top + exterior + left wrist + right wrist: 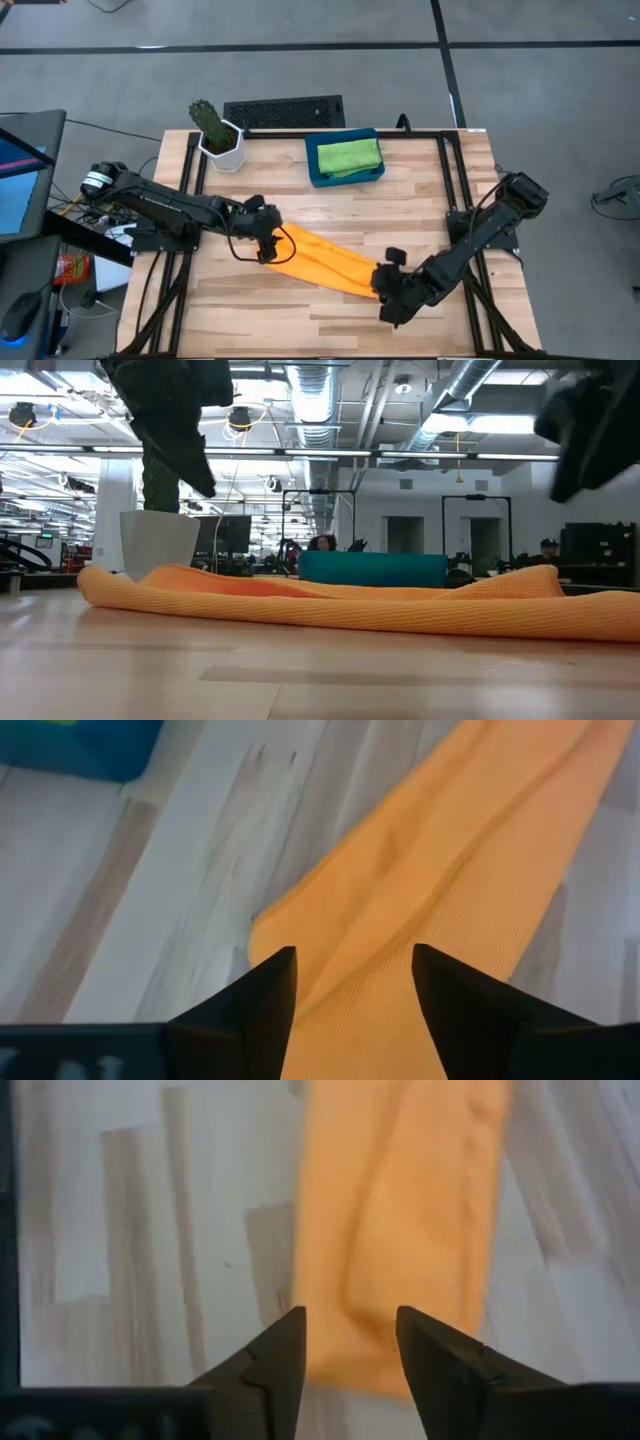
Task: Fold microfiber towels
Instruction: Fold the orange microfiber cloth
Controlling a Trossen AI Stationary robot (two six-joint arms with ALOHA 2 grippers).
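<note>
An orange microfiber towel [325,262] lies on the wooden table as a long, narrow, rumpled strip, running from centre left toward the near right. My left gripper [268,248] stands open well above its left end [300,940]. My right gripper [385,290] stands open above its right end [360,1350]. In the low view both grippers hang clear above the towel [330,605]. A green towel [350,155] lies folded in the dark-blue tray [318,172].
A white pot with a cactus [220,140] stands at the far left corner. The tray sits at the far middle of the table. Bare wood lies near the front edge [300,320] and between the tray and the orange towel.
</note>
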